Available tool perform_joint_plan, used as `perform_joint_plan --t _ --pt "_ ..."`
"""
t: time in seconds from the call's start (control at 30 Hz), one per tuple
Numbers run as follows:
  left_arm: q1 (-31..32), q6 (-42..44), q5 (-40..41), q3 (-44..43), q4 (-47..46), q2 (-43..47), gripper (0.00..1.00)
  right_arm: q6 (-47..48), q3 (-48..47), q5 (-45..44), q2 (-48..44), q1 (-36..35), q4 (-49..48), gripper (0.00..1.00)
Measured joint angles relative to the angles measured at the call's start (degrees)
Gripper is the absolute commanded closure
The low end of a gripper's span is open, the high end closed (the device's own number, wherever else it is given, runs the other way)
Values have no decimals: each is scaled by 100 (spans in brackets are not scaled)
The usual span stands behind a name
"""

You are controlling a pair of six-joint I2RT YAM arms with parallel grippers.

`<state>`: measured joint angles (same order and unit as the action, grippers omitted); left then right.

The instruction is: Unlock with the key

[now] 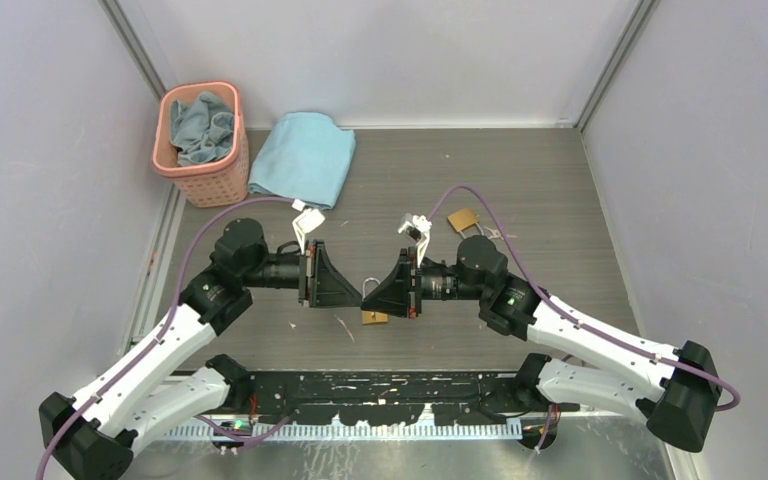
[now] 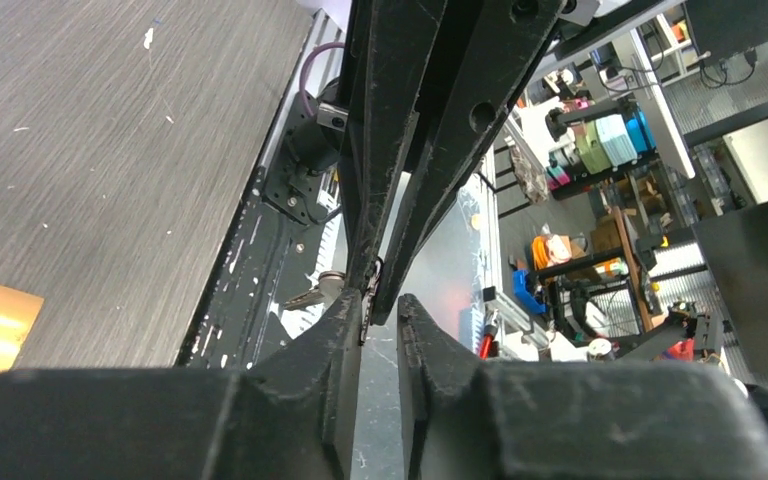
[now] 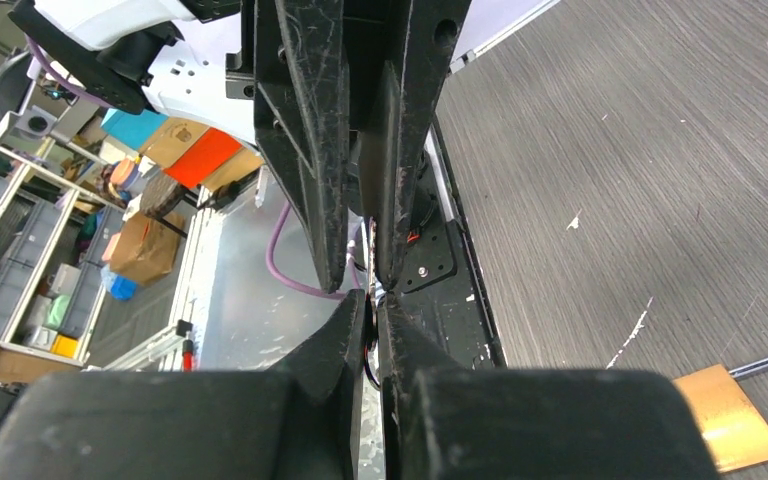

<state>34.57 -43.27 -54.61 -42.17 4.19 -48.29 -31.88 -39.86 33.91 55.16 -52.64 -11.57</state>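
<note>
The top camera looks steeply down from above the near edge over the whole grey wood-grain table (image 1: 560, 190). Each wrist camera sits close behind its own jaws, rolled sideways, so left gripper (image 2: 380, 308) and right gripper (image 3: 370, 300) face tip to tip; all views share the black perforated base rail (image 1: 380, 385)

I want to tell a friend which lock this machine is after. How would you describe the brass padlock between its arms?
On the grey table, look to the middle, where the two arms' black jaws face each other. A small brass padlock lies flat below them. The other padlock sits farther back on the right, by the purple cable.
</note>
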Motion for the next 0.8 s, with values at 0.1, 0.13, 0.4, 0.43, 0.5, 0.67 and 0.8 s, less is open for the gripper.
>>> perform_joint_plan --t 0.1,0.13,0.4,0.43,0.5,0.67,0.8 --pt "24 44 74 0 42 -2 96 -11 0 33 0 0 -20 99" --pt "31 42 81 0 50 -2 99 -11 2 39 0 0 -17 99" --pt "76 157 330 0 184 116 100 -57 22 79 0 0 -37 38" --pt "85 173 415 0 205 166 100 -90 22 59 0 0 -50 34" --pt "96 175 564 0 234 260 100 -157 24 -15 -2 0 -111 33" --pt "96 79 929 0 199 457 100 -354 118 -214 -11 0 -525 41" --pt "96 -24 1185 0 179 529 100 -568 245 -328 -13 0 -857 45"
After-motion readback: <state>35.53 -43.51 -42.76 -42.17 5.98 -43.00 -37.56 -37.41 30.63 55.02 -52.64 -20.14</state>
